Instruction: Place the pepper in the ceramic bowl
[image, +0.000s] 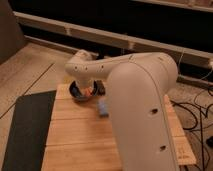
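Note:
The pepper (88, 91), a small orange-red piece, shows at the right inner edge of the ceramic bowl (77, 93), a small dark round bowl at the far left of the wooden table (80, 135). My gripper (95, 89) hangs from the white arm's wrist (82, 67), right over the bowl's right side and next to the pepper. I cannot tell whether the pepper is held or lying in the bowl. The large white arm hides the table's right part.
A blue rectangular block (103, 108) lies on the table just right of and nearer than the bowl. A dark mat (27, 132) lies beside the table's left side. Cables (197, 117) lie on the floor at right. A dark wall runs behind.

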